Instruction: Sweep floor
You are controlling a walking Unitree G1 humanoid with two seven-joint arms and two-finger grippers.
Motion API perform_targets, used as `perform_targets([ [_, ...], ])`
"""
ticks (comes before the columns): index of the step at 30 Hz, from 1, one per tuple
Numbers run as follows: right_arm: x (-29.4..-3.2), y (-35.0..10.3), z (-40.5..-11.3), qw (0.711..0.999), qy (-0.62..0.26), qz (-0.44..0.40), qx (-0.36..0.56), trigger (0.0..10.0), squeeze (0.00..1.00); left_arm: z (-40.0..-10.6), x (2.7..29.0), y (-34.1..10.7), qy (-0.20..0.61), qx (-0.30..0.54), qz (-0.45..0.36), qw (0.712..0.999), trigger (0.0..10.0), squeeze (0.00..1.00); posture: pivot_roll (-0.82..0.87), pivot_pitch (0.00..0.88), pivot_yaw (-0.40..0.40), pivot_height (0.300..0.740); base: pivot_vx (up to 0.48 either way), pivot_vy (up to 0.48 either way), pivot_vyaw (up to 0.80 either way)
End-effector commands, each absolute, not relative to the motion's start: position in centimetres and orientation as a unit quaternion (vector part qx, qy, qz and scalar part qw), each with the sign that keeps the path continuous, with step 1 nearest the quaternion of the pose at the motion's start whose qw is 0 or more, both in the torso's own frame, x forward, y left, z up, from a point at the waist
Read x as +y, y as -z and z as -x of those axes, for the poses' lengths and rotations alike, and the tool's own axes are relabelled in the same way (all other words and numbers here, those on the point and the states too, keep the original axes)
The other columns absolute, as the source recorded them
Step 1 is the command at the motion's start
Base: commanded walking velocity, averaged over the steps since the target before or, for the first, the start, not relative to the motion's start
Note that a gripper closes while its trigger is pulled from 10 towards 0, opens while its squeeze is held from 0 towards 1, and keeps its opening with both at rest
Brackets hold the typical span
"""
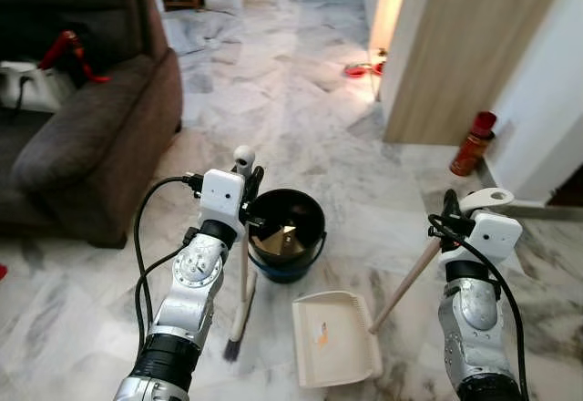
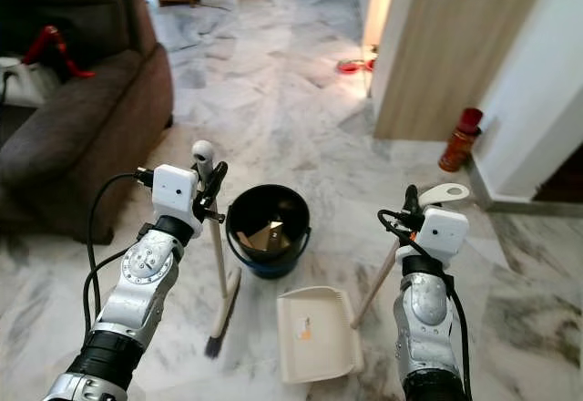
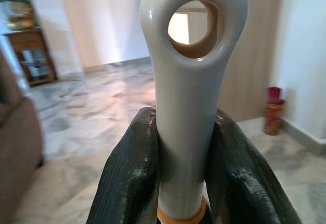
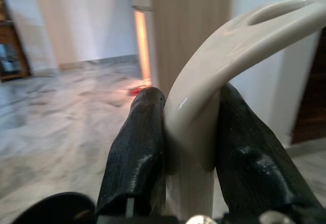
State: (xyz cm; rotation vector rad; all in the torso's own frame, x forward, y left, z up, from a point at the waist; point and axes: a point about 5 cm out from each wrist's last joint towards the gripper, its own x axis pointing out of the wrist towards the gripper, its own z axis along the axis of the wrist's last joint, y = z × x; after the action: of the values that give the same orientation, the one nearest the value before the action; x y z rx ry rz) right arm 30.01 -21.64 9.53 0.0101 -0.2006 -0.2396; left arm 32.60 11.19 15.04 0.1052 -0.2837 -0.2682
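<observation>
Both arms sit closest to us. Left hand (image 1: 244,182) is clamped on the broom (image 1: 240,273) just under its grey hanging-loop end; fingers (image 3: 127,183) squeeze the shaft from both sides. Right hand (image 1: 453,214) is clamped on the curved top of the dustpan (image 1: 335,337) handle. Broom stands near upright, bristles on the marble floor (image 1: 301,91), just left of the black bucket (image 1: 285,232). Dustpan tray lies flat on the floor in front of the bucket, its long stick slanting up to our right hand. Some cardboard-like scraps are in the bucket, and a small orange bit rests in the tray.

Handling, as we judge it: both tools are light and stiff, with smooth plastic grips that could twist in the fingers. Holding at the very top gives little leverage, so a lower grip on the broom shaft would give firmer strokes. Sofa (image 1: 91,118) stands to our left.
</observation>
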Motion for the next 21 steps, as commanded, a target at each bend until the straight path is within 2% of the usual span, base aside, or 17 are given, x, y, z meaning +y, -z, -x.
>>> perform_targets([
  [1,-21.98,-10.40,-30.22,0.985,0.124,-0.006,-0.123,10.0,0.00,-32.76,10.84,-15.92,0.140,-0.164,-0.060,0.975,10.0,0.00,0.10,0.035,-0.009,0.740,0.000,0.000,-0.80],
  [2,-21.96,-10.39,-30.22,0.985,0.124,-0.006,-0.123,10.0,0.00,-32.75,10.85,-15.91,0.140,-0.164,-0.060,0.975,10.0,0.00,0.10,0.035,-0.009,0.740,0.000,0.000,-0.80],
  [12,-21.87,-10.28,-30.32,0.985,0.122,-0.004,-0.118,10.0,0.00,-32.66,10.70,-15.88,0.141,-0.163,-0.058,0.975,10.0,0.00,0.11,0.050,-0.013,0.740,0.000,0.000,0.00],
  [21,-21.92,-10.24,-30.35,0.986,0.121,0.000,-0.114,10.0,0.00,-32.75,10.64,-15.68,0.144,-0.158,-0.057,0.975,10.0,0.00,0.10,0.047,-0.013,0.740,0.000,0.000,-0.80],
])
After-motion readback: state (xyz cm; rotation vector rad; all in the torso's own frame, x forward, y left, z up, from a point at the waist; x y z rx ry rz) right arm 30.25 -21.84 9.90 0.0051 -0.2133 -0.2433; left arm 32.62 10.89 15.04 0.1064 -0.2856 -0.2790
